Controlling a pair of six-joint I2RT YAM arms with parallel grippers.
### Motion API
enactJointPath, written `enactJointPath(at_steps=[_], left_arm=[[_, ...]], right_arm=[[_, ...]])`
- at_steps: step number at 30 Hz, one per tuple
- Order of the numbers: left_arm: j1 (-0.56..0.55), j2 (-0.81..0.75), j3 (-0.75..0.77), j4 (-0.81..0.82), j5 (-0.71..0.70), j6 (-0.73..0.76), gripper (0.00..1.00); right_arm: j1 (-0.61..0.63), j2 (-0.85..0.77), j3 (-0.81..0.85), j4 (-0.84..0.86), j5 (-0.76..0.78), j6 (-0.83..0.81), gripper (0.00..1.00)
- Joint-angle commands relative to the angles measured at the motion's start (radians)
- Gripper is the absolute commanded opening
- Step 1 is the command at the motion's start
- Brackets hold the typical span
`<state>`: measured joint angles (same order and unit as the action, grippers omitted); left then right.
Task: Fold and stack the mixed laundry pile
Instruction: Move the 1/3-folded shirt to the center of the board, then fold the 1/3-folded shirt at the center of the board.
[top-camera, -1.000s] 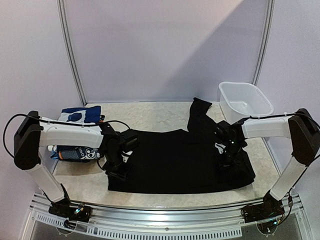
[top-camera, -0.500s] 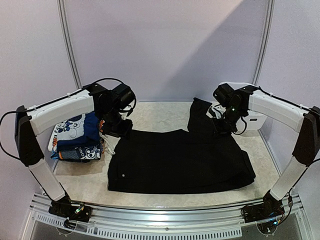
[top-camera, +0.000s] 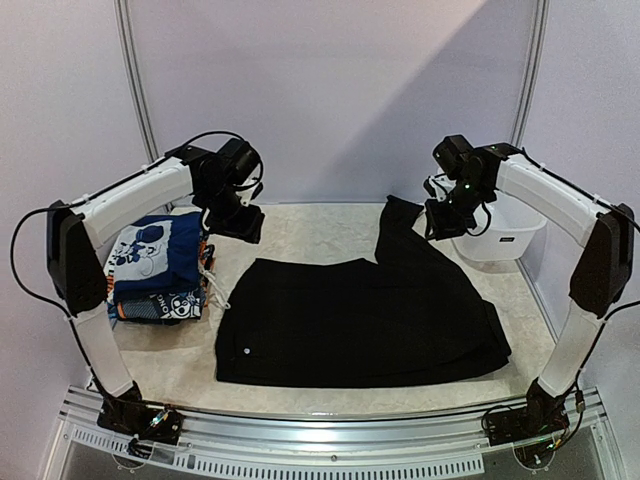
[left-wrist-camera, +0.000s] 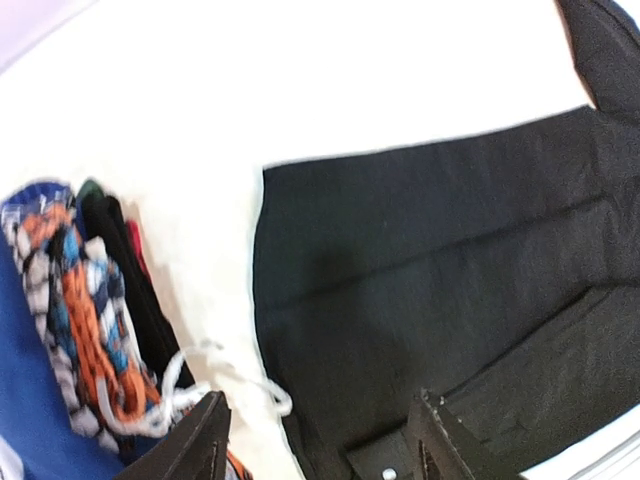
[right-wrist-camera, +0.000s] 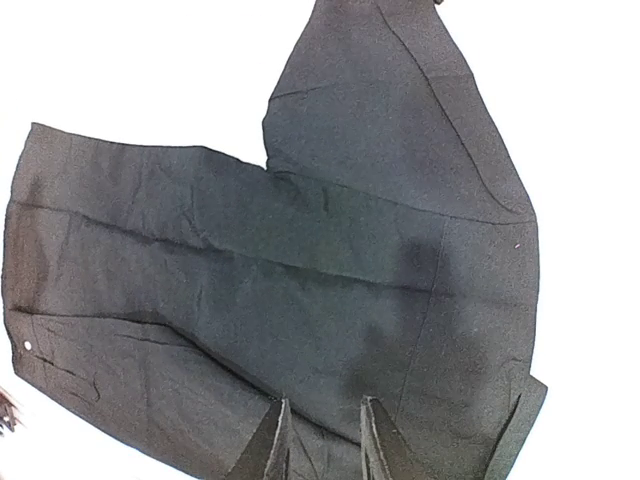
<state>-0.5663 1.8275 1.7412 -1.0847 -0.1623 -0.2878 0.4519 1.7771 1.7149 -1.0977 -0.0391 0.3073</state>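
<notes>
Top external view: black garment (top-camera: 360, 320) lies flat mid-table (top-camera: 320, 230), one leg trailing toward the white tub (top-camera: 510, 240). The folded stack (top-camera: 155, 265) sits left. Left gripper (left-wrist-camera: 315, 425) hangs wide, empty. Right gripper (right-wrist-camera: 323, 410) stands narrow, apparently empty. Recommend tucking the stray leg in first, then pinching matching corners so the fold lands square.
</notes>
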Motion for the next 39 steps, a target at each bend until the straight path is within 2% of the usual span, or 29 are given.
enactJointPath(at_steps=[1, 10, 20, 30, 39], left_arm=[[0.051, 0.091, 0.080, 0.045, 0.055, 0.096, 0.62], [0.115, 0.266, 0.206, 0.086, 0.127, 0.157, 0.60], [0.141, 0.507, 0.418, -0.006, 0.115, 0.215, 0.53], [0.175, 0.568, 0.382, -0.030, 0.087, 0.274, 0.49], [0.198, 0.630, 0.375, -0.005, 0.121, 0.284, 0.44]], right_arm=[[-0.010, 0.032, 0.043, -0.030, 0.009, -0.022, 0.26], [-0.015, 0.050, 0.055, -0.042, -0.005, -0.012, 0.28], [-0.015, 0.032, 0.021, -0.059, -0.020, 0.023, 0.31], [-0.015, -0.008, -0.038, -0.051, -0.039, 0.076, 0.33], [-0.015, -0.023, -0.051, -0.070, -0.035, 0.092, 0.34]])
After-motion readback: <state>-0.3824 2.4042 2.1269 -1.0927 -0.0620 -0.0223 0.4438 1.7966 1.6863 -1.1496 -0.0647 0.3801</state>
